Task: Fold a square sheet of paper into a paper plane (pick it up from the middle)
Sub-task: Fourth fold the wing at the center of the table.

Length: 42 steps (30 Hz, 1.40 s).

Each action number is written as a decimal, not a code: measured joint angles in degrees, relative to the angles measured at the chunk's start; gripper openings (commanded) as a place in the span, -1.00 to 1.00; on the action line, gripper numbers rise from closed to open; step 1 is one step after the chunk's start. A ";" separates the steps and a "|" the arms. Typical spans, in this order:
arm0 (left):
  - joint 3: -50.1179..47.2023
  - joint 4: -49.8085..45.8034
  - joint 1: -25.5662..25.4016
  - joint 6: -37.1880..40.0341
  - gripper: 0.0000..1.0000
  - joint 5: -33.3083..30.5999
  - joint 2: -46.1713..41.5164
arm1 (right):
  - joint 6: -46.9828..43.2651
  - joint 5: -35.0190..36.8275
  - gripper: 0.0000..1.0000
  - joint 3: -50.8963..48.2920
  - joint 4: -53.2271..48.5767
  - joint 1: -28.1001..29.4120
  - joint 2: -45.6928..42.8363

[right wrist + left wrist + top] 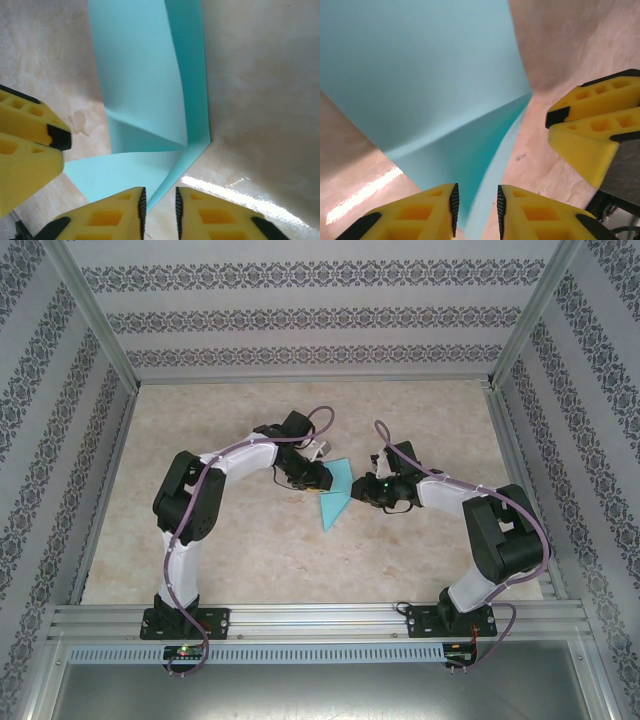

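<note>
Left wrist view: left gripper (476,205) is standing slightly parted astride an edge of the square sheet of paper (420,75), clamping nothing; right gripper (159,207) is doing likewise opposite; early creases are showing, later folds seemingly remaining

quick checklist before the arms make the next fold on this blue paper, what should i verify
1. left tool free of the paper: ok, jaws parted, paper edge loose in the gap.
2. right tool free of it: ok, jaws parted, edge loose in the gap.
3. tools apart from each other: ok, though close, facing across the paper.
4. paper flat on the table: not ok, folded flaps stand up.
5. crease pressed sharp: cannot tell.
6. dart shape done: not ok.
</note>
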 measured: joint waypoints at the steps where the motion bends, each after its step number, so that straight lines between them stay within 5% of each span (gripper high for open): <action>1: -0.04 -0.02 -0.24 0.02 -0.38 -0.63 -0.35 | 0.07 -0.09 -0.44 0.00 0.24 0.00 0.00; 20: -5.81 -1.36 -6.01 0.46 -0.35 -20.98 -11.63 | 0.90 -1.95 -0.31 0.00 2.84 -0.09 1.99; 42: -12.13 0.61 -11.61 -0.57 -0.63 -23.61 -9.97 | 4.85 -6.29 -0.31 -2.16 9.22 -0.85 3.26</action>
